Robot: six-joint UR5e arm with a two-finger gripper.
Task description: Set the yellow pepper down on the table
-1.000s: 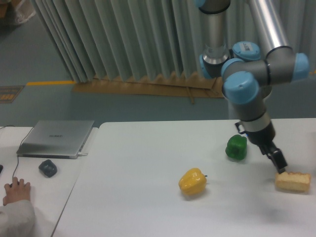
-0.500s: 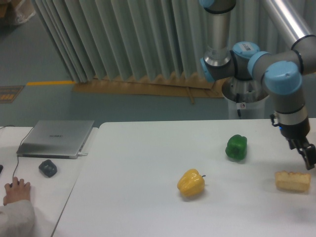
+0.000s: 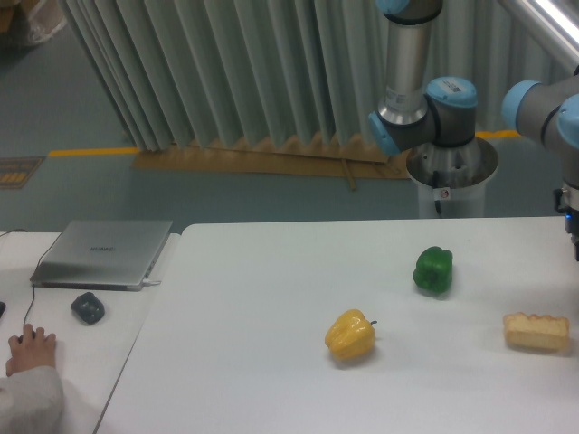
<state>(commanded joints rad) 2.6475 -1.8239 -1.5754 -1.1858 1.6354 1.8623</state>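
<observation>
At the far left edge a person's hand [image 3: 30,348] in a pale sleeve rests on the smaller white desk [image 3: 54,307], as far from the arm as anything in view. Just beyond it lie a dark rounded object [image 3: 88,307] and a closed silver laptop [image 3: 102,254], both on that desk and both well away from the robot.

The table [image 3: 253,362] begins beside the desk and runs to the right edge of the view. On it the yellow pepper [image 3: 350,334] sits alone — resting on the white surface with its short dark stem pointing right, touched by nothing, well to the left of and lower in the picture than the visible part of the arm. The green pepper [image 3: 433,269] stands up and to the right of it, apart from it and nearer the arm. Further right, the tan bread-like chunk [image 3: 536,331] lies flat on the table, directly below the wrist section showing at the right border.

The robot arm [image 3: 425,99] rises behind the table from its pedestal, grey with blue joint caps, and its last links run out of view at the right edge. Only a sliver of the wrist is visible there — the gripper itself is outside the picture, so whether its fingers are apart or together cannot be told. Nothing hangs from the visible part of the arm.
</observation>
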